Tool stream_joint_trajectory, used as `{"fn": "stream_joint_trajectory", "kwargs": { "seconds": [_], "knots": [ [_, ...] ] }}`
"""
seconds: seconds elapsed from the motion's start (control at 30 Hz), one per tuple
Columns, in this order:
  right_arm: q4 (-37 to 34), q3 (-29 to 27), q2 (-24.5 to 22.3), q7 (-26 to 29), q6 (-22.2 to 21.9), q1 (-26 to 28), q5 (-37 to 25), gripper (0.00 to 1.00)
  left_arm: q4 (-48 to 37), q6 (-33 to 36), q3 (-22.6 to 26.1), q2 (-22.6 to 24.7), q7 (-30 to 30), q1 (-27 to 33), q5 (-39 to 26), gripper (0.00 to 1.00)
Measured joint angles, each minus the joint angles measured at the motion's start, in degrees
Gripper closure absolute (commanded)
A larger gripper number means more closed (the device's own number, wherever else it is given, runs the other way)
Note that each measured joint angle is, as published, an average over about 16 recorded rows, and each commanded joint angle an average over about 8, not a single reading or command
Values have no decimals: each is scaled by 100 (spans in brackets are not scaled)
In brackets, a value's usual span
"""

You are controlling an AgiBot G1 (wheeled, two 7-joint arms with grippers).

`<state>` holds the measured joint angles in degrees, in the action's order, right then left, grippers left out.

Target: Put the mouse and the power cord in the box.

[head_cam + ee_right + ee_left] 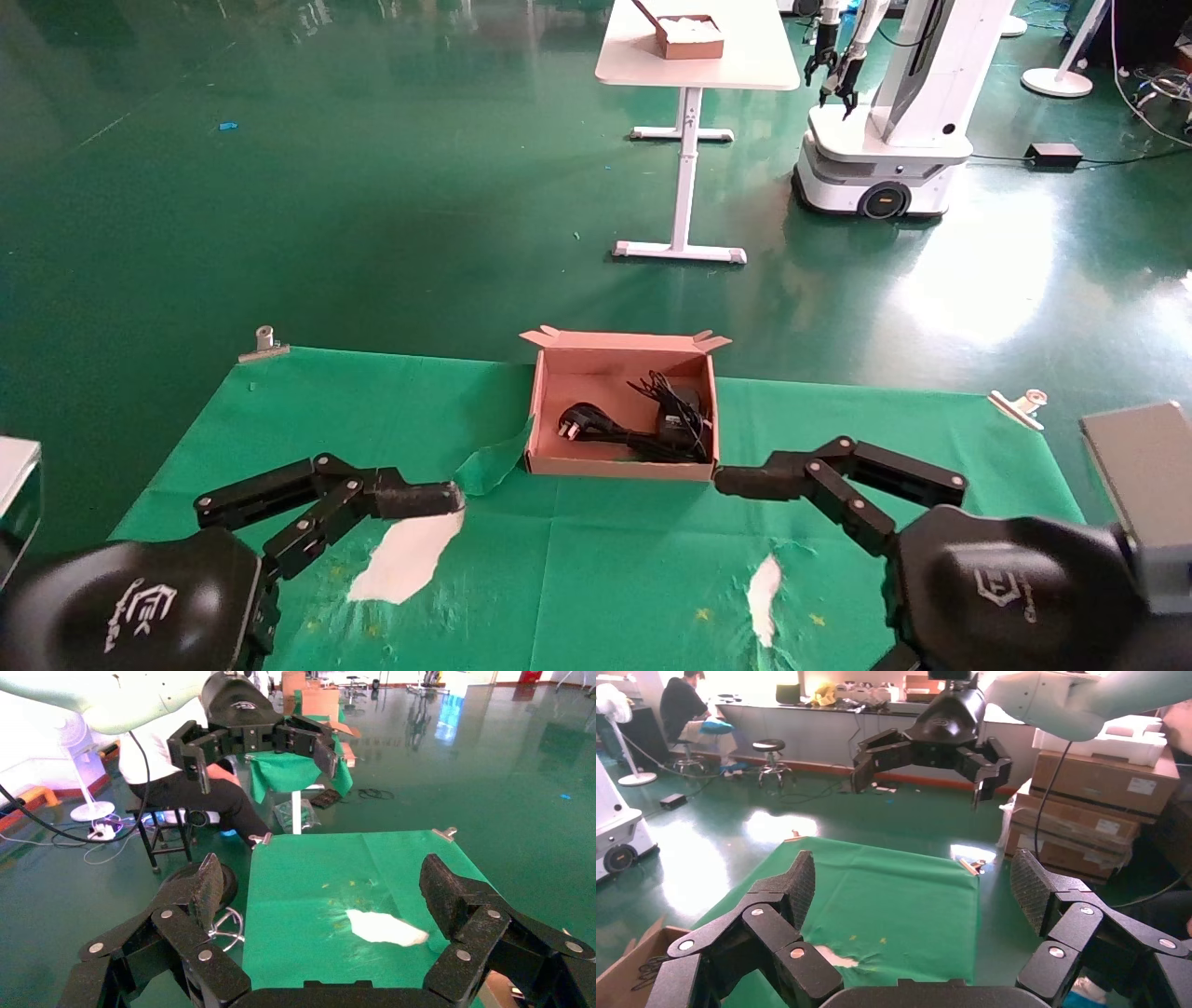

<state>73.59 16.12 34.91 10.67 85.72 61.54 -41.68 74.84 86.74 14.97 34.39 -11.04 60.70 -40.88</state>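
A: Where's the kit?
B: Power cord and mouse lie inside the box.
A: Grippers?
B: Left gripper and right gripper rest near the box's front corners, fingers spread. White logos, unreadable.

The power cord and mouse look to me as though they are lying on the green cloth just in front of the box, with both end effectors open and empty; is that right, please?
Not quite: the head view shows the power cord and mouse inside the box, not on the green cloth. The rest holds: the left end effector and right end effector are open and empty.
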Motion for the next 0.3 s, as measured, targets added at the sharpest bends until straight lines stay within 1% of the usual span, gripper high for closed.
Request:
{"fn": "stream_joint_trajectory", "kwargs": {
  "seconds": [0.3],
  "knots": [
    [-1,0,0,0,0,0,-1,0,-6,-3,3,1,1,1,0,0]
  ]
}}
